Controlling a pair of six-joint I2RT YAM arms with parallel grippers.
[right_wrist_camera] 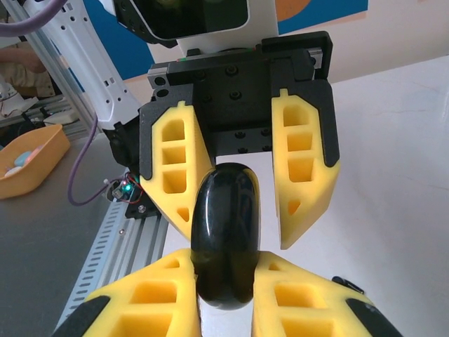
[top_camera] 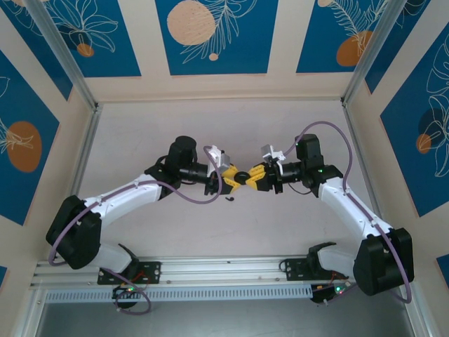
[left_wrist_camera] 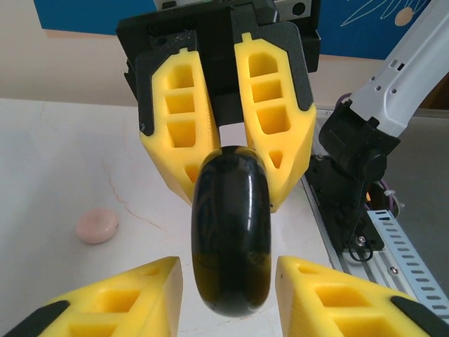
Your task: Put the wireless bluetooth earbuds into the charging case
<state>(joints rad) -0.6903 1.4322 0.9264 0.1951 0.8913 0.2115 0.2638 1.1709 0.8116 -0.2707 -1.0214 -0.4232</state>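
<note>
White table inside an enclosure of beige walls with blue floral panels. Both arms meet at mid-table, fingertips facing. The right gripper pinches one end of a glossy black charging case, held off the surface. The left gripper stands spread on either side of the case's other end; no firm clamp is evident. A pale pink round object lies on the table well apart. A black earbud lies near the grippers.
</note>
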